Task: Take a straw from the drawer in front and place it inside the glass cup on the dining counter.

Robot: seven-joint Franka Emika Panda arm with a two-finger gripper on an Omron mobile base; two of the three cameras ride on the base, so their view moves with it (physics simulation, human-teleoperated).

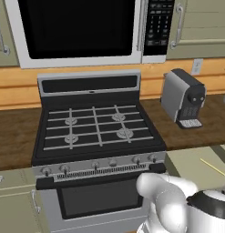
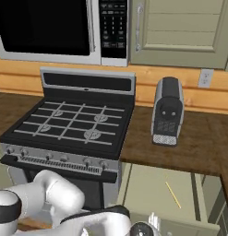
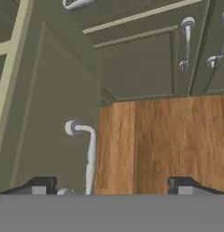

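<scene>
Fingers (image 3: 109,186) spread wide, gripping nothing, just off drawer handle (image 3: 88,152), straw (image 2: 173,194) lying flat in open drawer (image 2: 147,184) below counter (image 2: 198,147), beside stove (image 2: 69,124), no readable labels

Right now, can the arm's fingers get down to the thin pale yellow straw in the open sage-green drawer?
Probably yes: the thin pale yellow straw lies alone, uncovered, in the open sage-green drawer, and the fingers stand spread apart beside the drawer's silver handle.

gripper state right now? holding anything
gripper: open, holding nothing; fingertips stand wide apart by the drawer's silver handle.
</scene>
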